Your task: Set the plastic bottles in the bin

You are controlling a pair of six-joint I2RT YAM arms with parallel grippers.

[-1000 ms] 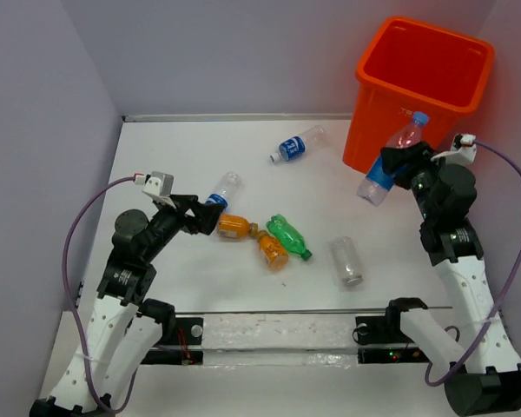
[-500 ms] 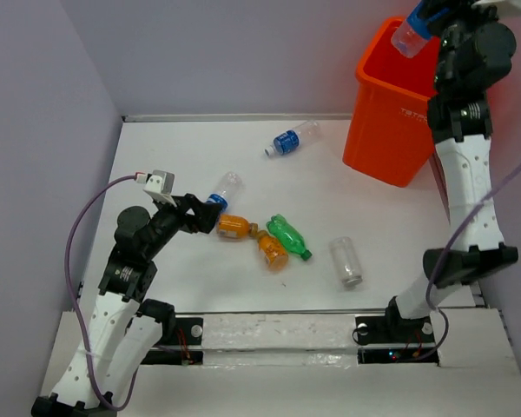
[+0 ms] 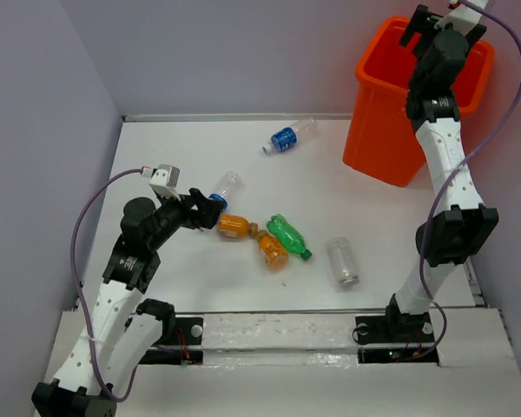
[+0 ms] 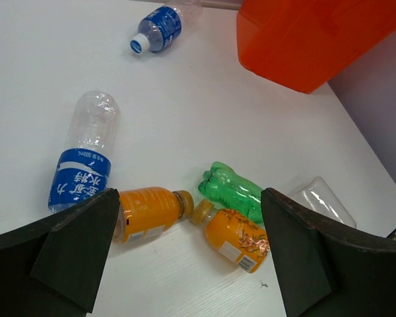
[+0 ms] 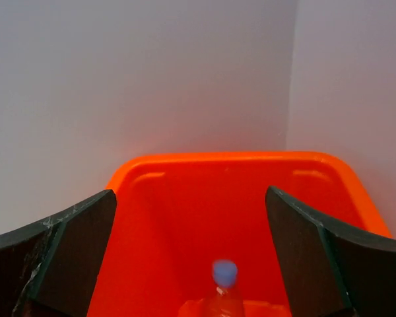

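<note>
Presently, left gripper [image 4: 188, 254], jaws apart, hovers over loose plastic bottles [image 4: 148, 212] on the table [image 4: 185, 99]: light, thin-walled, probably slick and crushable, best pinched mid-body. Right gripper [image 5: 191, 257], also spread, hangs above the bin [image 5: 152, 218]; a blue-capped bottle [image 5: 224, 290] seemingly lies inside.

left arm [image 3: 108, 314] — white links, black joints | left gripper [image 3: 207, 215] black (cable [image 3: 75, 261] purple)

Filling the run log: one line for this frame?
right gripper open over bin | blue-capped bottle inside | left gripper open by orange bottle | six bottles on table
</note>
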